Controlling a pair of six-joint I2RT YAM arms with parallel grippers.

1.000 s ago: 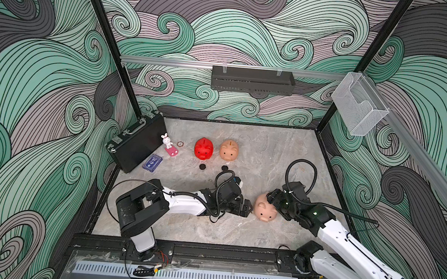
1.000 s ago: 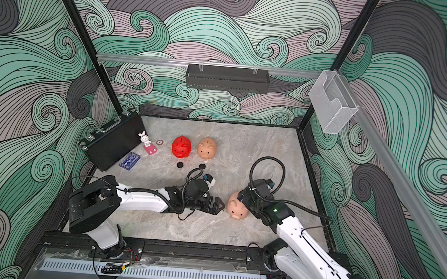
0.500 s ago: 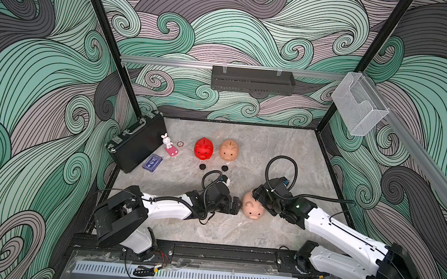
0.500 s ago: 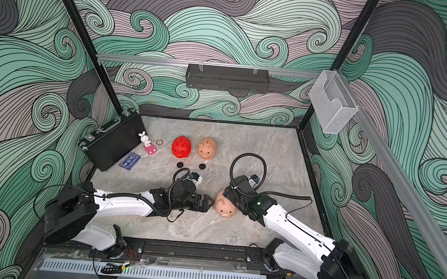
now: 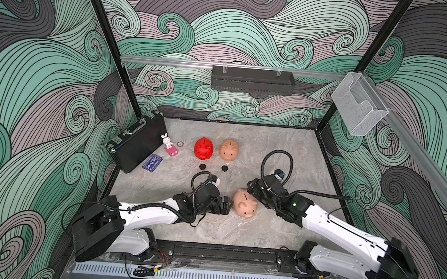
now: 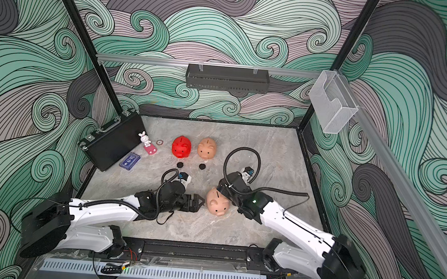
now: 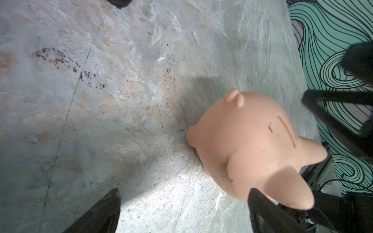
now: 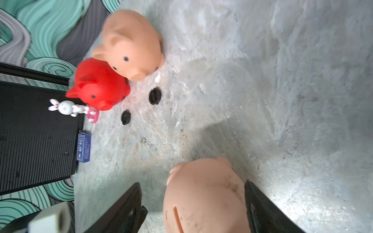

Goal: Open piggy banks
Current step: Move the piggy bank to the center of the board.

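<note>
Three piggy banks stand on the stone table. The red one [image 5: 204, 148] and a peach one [image 5: 229, 150] are upright at the back, with two loose black plugs [image 5: 202, 166] [image 5: 224, 168] in front of them. The nearer peach piggy bank [image 5: 244, 204] [image 8: 203, 197] sits between my arms, coin slot up. My right gripper [image 5: 251, 192] [image 8: 191, 184] is open and straddles its rear; one finger [image 8: 260, 209] touches it, the other stands apart. My left gripper [image 5: 227, 204] [image 7: 183, 193] is open just left of that pig, holding nothing, one finger [image 7: 264, 211] by its ear.
A black case [image 5: 137, 144] leans at the back left, with a white rabbit figurine [image 5: 167, 141], a small ring [image 5: 180, 143] and a blue card box [image 5: 152, 162] beside it. A black tray [image 5: 251, 79] and a clear holder [image 5: 358, 107] hang on the walls.
The near peach piggy bank has shifted left across the table with my right gripper around it. My left gripper has backed away to the left ahead of it.
</note>
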